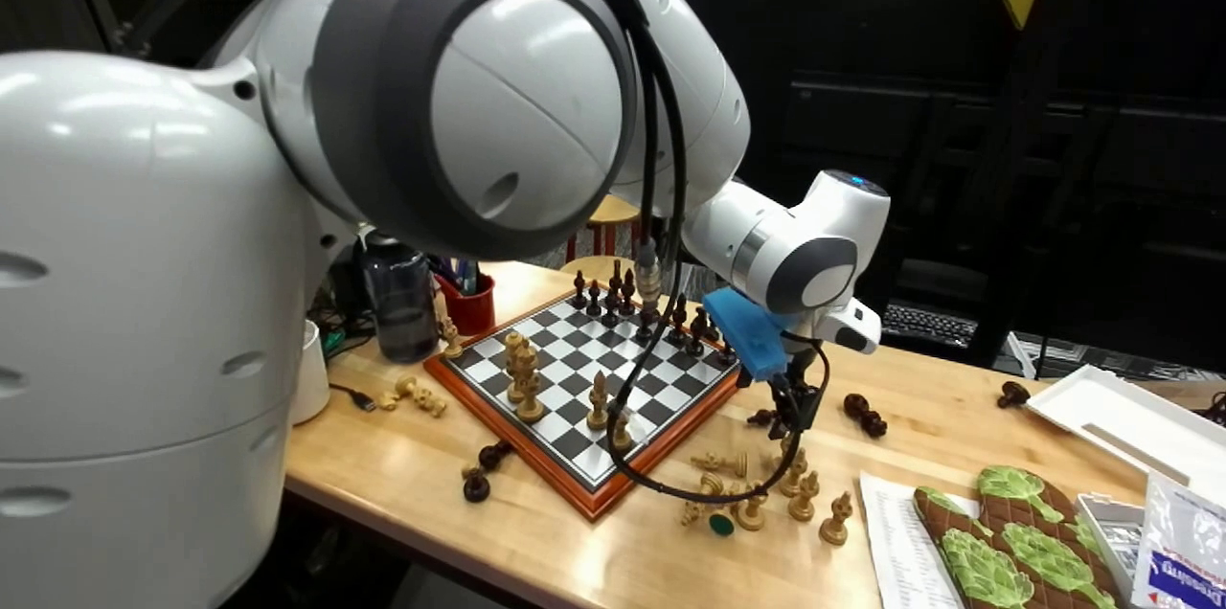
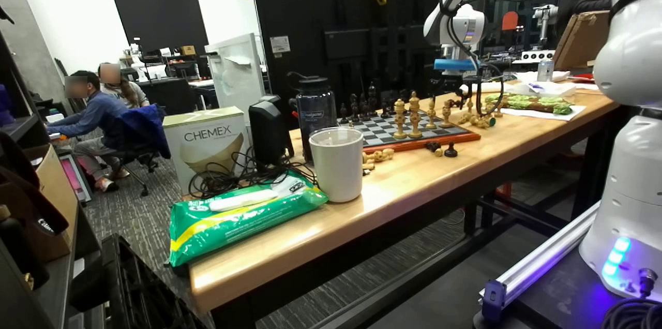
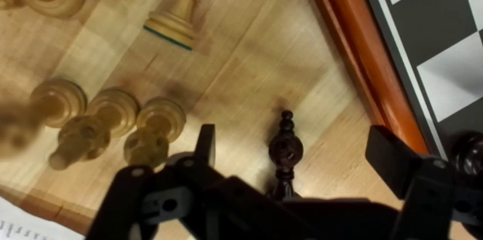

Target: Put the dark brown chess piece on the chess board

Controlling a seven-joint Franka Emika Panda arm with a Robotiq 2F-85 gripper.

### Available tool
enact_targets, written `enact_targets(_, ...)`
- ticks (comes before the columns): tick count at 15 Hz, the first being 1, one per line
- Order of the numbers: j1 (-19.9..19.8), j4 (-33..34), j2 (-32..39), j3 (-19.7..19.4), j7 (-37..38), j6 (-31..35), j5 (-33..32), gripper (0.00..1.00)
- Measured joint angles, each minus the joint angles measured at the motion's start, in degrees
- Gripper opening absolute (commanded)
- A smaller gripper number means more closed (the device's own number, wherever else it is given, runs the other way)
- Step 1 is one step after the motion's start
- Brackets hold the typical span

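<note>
A dark brown chess piece [image 3: 285, 152] lies on its side on the wooden table, beside the chess board; it also shows in an exterior view [image 1: 761, 417]. Its base is hidden by my gripper in the wrist view. My gripper [image 3: 298, 149] is open, with one finger to each side of the piece and neither touching it. In an exterior view my gripper [image 1: 768, 404] is low over the table at the board's edge. The chess board [image 1: 685, 430], with its reddish-brown border [image 3: 364, 51], holds dark pieces along its far side and a few pale pieces near its front.
Pale pieces stand and lie near my gripper, such as a standing one [image 1: 836, 520]. More dark pieces lie on the table [image 1: 865, 415] and front left [image 1: 476, 484]. Papers, an oven mitt [image 1: 1015, 542] and a white tray [image 1: 1130, 427] are to the right. A bottle [image 1: 397, 298] stands behind.
</note>
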Motion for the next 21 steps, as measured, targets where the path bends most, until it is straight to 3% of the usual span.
enact_targets(1,0.00,0.28,0.14,0.00,0.00,0.00,0.02,0.75)
enact_targets(2,0.00,0.44,0.24,0.00,-0.02,0.00,0.05,0.74)
enact_targets(4,-0.06,0.77,0.27,0.00,-0.12,0.01,0.10,0.62)
enact_targets(8,-0.25,0.95,0.56,0.02,-1.25,0.02,1.62,0.28)
enact_targets(12,-0.37,0.95,0.78,0.05,-2.01,0.02,2.46,0.01)
enact_targets(14,-0.41,0.99,0.81,0.06,-2.10,0.02,2.52,0.05)
enact_targets(21,-0.41,0.99,0.58,0.40,-2.81,-0.11,2.52,0.05)
